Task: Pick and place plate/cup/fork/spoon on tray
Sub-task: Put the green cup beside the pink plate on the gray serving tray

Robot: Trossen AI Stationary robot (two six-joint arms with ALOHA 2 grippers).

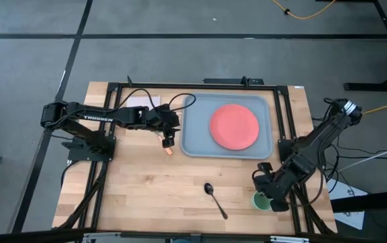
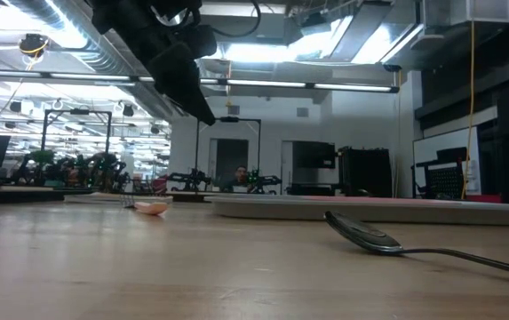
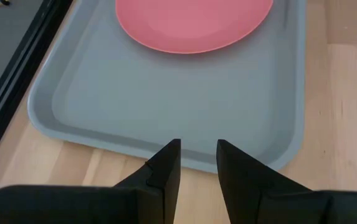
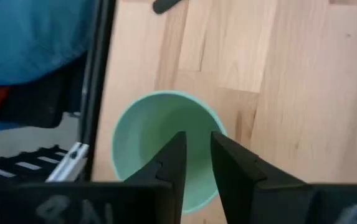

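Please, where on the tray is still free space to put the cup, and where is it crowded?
On the tray, the strip left of the plate is bare, up to the left rim, and a narrower band along the near rim too. The plate fills the middle and right. The left gripper hangs just outside the left rim, above the fork, so that edge is tight.

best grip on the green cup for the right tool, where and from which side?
Take the cup by its rim, coming straight down. It stands upright with its mouth open, near the table's right front edge, so one finger can go inside the wall and one outside. The right tool hangs over the mouth, fingers a narrow gap apart. The frame rail beside it likely blocks a side approach.
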